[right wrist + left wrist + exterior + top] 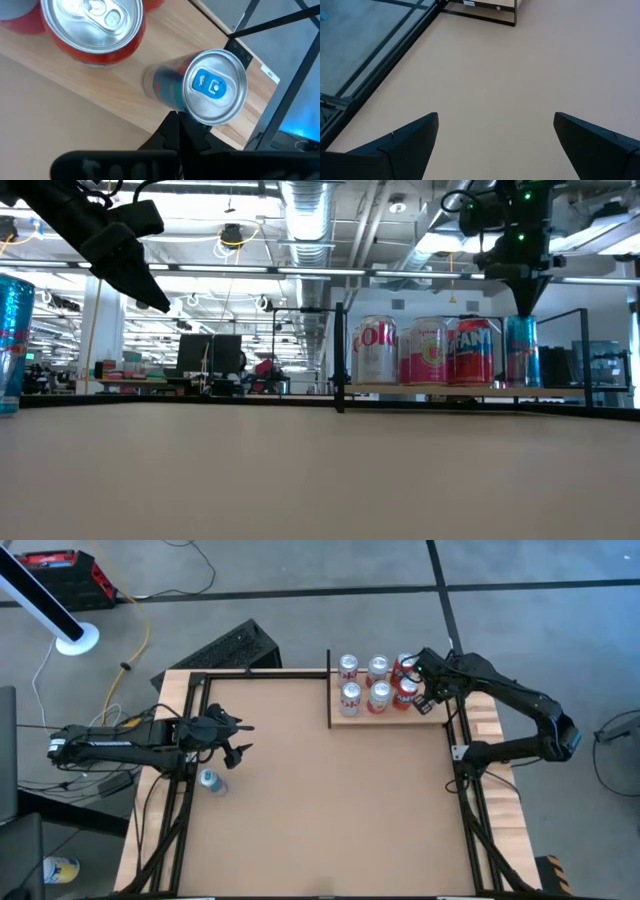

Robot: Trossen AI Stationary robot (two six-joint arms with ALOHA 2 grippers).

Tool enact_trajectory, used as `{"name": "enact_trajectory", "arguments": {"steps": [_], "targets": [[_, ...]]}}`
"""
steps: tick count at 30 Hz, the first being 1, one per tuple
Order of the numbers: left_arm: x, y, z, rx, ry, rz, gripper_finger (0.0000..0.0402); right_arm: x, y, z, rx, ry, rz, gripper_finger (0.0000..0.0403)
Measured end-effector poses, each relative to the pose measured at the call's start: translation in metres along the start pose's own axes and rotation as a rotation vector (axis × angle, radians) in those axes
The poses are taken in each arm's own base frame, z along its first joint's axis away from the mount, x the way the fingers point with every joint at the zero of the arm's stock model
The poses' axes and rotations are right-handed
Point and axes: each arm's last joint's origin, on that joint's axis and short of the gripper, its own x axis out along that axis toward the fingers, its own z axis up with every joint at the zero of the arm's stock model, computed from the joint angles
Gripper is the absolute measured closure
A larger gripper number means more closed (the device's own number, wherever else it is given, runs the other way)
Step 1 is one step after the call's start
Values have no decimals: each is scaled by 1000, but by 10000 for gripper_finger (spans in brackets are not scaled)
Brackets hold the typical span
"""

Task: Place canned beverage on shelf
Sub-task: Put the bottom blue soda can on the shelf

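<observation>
Nearest in the low view, bare brown table point(320, 470) across the bottom of the frame. At far left, a blue can point(10, 345) standing upright on the table, below the left hand point(240, 737), fingers spread wide, holding nothing. At right of centre, the shelf point(470, 389) carrying a row of upright cans point(430, 351). Above its right end, the right hand point(524, 308), fingers pressed together, just over a slim blue can point(212, 92) standing on the shelf.

Grey concrete floor point(300, 600), ceiling ducts point(310, 210) and strip lights overhead
</observation>
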Motion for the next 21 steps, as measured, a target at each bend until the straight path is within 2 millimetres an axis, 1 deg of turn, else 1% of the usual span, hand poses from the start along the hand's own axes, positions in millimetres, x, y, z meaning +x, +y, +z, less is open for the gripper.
{"name": "enact_trajectory", "arguments": {"steps": [6,10,14,21], "targets": [[0,0,0,0,0,-2,19,11,4,6,-24,63,-8,385],[0,0,0,0,1,-4,19,18,7,11,-41,75,-74,385],[0,0,0,1,2,-6,19,25,9,15,-53,99,-102,385],[0,0,0,0,4,-6,19,27,13,14,-92,137,-76,385]]}}
